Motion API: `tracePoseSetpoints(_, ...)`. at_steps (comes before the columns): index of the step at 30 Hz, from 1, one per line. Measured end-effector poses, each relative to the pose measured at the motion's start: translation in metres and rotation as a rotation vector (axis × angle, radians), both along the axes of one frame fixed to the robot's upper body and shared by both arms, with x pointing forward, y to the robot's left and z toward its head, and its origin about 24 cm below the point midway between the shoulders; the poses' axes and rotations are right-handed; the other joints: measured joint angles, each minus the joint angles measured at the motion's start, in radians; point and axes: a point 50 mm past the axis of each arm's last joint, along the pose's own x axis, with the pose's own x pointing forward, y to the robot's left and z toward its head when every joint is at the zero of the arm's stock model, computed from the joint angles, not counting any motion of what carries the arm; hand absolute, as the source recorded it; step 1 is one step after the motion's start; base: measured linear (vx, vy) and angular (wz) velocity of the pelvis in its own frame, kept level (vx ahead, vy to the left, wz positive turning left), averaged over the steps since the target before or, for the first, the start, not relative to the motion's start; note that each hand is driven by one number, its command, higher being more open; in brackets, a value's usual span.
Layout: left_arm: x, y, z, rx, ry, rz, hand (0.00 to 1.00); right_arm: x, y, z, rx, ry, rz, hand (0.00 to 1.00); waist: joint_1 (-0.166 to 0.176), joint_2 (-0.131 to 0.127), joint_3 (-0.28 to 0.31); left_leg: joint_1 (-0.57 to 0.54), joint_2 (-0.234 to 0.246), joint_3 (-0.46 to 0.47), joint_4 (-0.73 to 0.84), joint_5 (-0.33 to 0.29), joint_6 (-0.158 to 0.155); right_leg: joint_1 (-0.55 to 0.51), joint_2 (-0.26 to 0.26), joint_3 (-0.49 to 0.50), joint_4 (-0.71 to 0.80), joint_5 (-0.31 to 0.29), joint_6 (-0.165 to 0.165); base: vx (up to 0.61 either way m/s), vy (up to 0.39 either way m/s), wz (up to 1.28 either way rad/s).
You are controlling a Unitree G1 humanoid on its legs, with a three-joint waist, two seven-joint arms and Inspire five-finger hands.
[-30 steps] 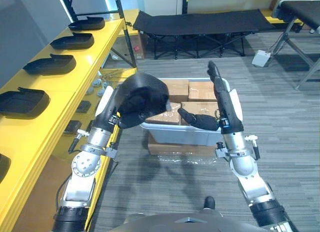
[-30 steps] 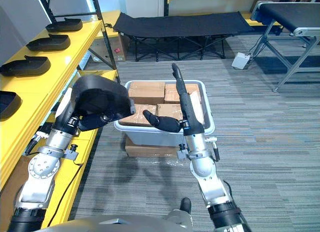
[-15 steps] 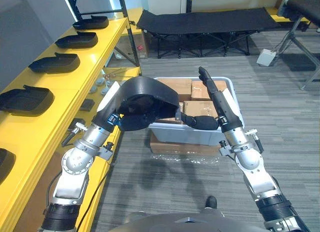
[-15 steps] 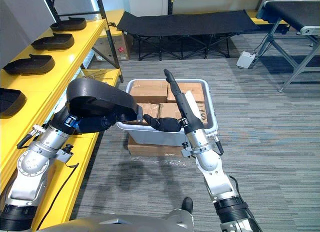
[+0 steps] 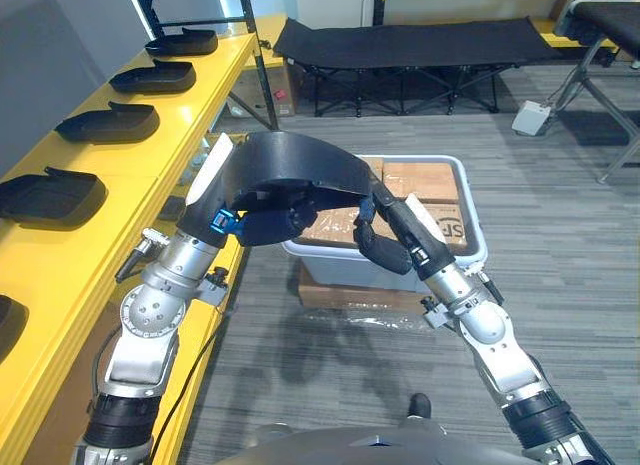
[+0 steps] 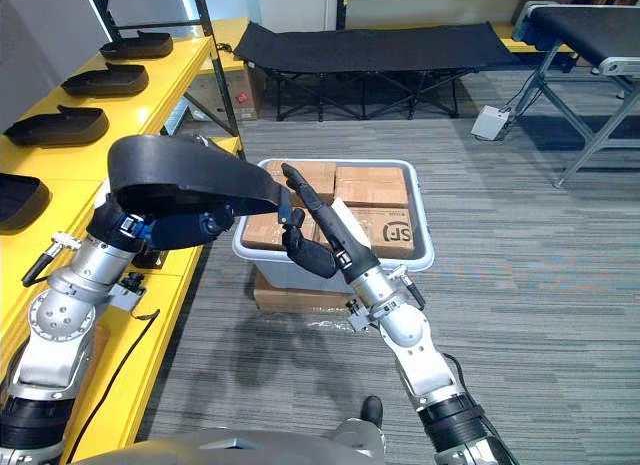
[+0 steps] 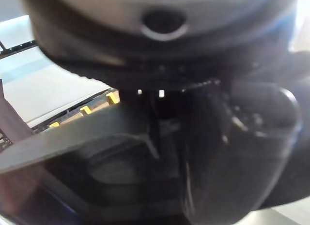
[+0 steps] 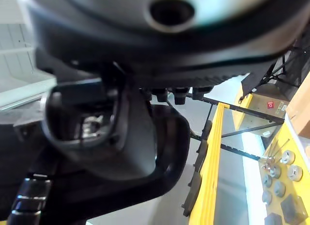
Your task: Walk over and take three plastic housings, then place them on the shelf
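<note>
A black plastic housing [image 5: 290, 163] is held up in front of me, roughly level, open side down. My left hand [image 5: 262, 225] is under its left half with fingers curled into it. From the right, my right hand [image 5: 400, 230] reaches in with straight fingers that touch the housing's right end, thumb [image 5: 372, 247] below. In the left wrist view the housing's inside [image 7: 121, 162] shows close up. The yellow shelf [image 5: 140, 165] runs along my left and carries several more black housings [image 5: 107, 122].
A grey bin [image 5: 478, 240] of cardboard boxes [image 5: 430, 180] sits on a flat carton on the carpet straight ahead. Small parts lie on the lower shelf [image 5: 195, 175]. A black cot [image 5: 410, 35] stands at the back, a metal-legged table [image 5: 600, 15] at the far right.
The left hand has turned the housing from tilted to nearly level and lifted it. The right hand swung left from above the bin to touch the housing's right end.
</note>
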Motion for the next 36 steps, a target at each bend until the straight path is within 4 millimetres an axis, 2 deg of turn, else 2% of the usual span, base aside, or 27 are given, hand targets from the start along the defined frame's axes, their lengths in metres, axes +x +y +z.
tracePoseSetpoints(12,0.001,-0.003,0.001,-0.012,-0.012,0.002,0.00,-0.001,0.005,0.000,0.011,-0.006,0.000,1.00,0.001,-0.019,-0.011,-0.001,0.000,-0.001,0.001,0.000,0.000,0.000,0.000,0.000,0.000,0.000,0.000,0.00,0.000,0.00)
tracePoseSetpoints(24,0.001,-0.003,0.004,-0.019,-0.023,0.004,0.00,0.003,0.000,0.008,-0.058,-0.062,0.005,1.00,0.002,-0.020,-0.012,-0.007,0.000,-0.003,0.011,-0.001,0.000,-0.001,0.000,0.000,0.000,0.000,0.000,0.00,0.000,0.00)
tracePoseSetpoints(36,0.006,0.000,0.003,-0.020,-0.041,0.076,0.00,0.005,0.000,0.028,-0.093,-0.161,0.041,1.00,0.002,-0.019,-0.012,-0.015,0.000,-0.006,0.016,-0.002,0.000,-0.006,0.000,0.001,0.000,0.003,-0.001,0.00,0.000,0.00)
